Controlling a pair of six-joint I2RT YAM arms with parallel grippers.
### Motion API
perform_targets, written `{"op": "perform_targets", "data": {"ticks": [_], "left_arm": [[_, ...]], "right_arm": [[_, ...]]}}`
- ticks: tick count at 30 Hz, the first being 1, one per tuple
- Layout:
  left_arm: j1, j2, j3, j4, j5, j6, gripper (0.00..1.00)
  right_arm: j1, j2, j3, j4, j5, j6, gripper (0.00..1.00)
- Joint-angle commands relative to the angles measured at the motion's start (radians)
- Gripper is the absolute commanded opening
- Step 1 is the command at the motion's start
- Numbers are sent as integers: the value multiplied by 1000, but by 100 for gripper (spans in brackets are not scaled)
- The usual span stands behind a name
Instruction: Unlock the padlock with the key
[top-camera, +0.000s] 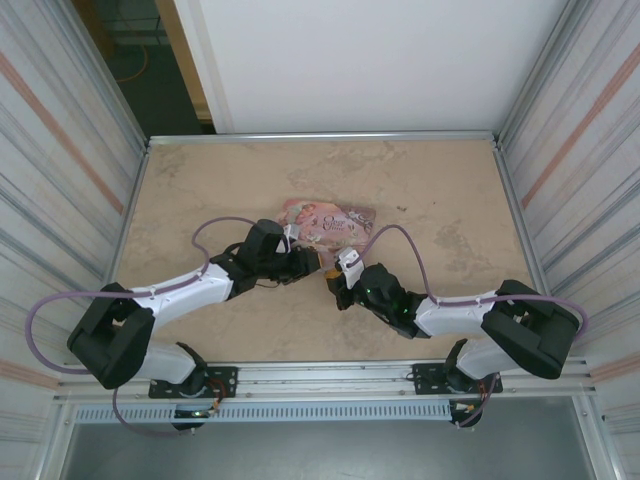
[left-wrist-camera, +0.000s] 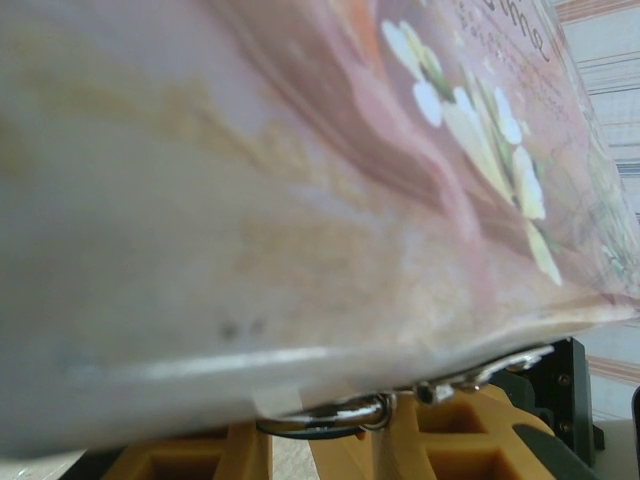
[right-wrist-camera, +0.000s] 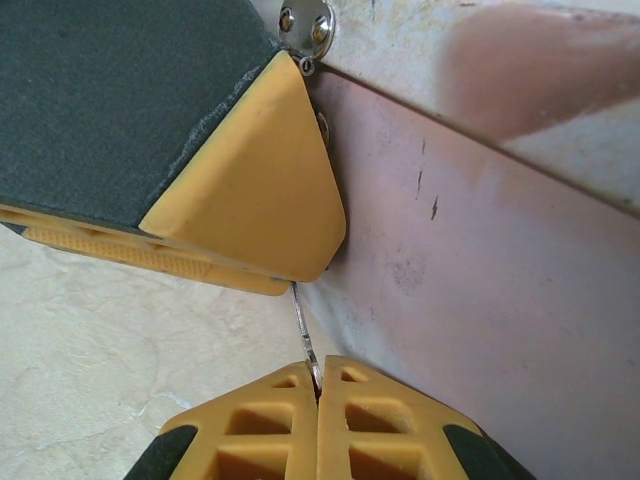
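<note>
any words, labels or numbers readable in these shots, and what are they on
Cursive lettering on the tin lid, left wrist view: cut off at the edge and blurred, not readable.
Same lid in the top view: print too small to read.
No other text, number or sign can be made out.

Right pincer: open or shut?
Right pincer is shut on the key: its yellow fingertips press together, clamping that thin metal strip between them.

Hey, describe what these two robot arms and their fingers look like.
The left arm and right arm have white shells, black joints and chunky black shoulder housings. A purple cable loops along each. The fingers are orange-yellow plastic with hollow ribbed cells and dark textured pads.
</note>
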Motion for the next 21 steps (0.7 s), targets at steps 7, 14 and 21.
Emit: {"op": "perform_targets", "data": {"ticks": [7,14,21], "left_arm": [[-29,-18,25,21,59,-20,0],[-29,-21,26,21,65,-25,0],[-29,-29,25,15,65,-25,0]], "right_arm": [[-8,-1,53,132,-15,-29,0],[-24,9,47,171,-17,-32,0],[-90,-1,46,194,-206,46,0]]}}
